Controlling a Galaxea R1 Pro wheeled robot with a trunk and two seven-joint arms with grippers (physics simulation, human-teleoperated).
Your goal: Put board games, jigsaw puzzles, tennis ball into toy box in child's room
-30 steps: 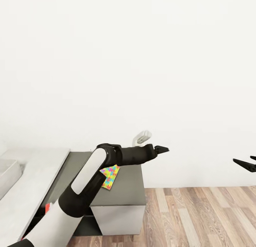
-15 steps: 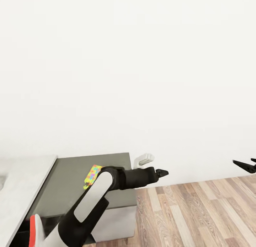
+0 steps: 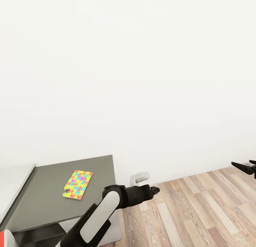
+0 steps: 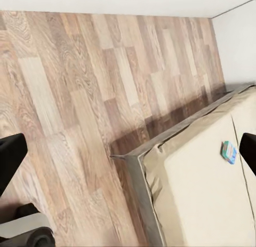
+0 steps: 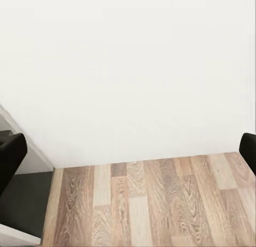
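Camera panned right; jigsaw puzzle [image 3: 78, 184] on worktop [image 3: 42, 200] now unoccluded. L arm [image 3: 106, 211] extended fwd; both jaws open, empty.

I note a plain white wall [image 3: 142, 80] ahead, meeting a wood-plank floor [image 3: 199, 211] at a pale skirting line. A small white part of my left arm's wrist shows low against that wall. From the left wrist view I see a bed [image 4: 197, 199] with a tan mattress in a dark frame, standing on the planks.
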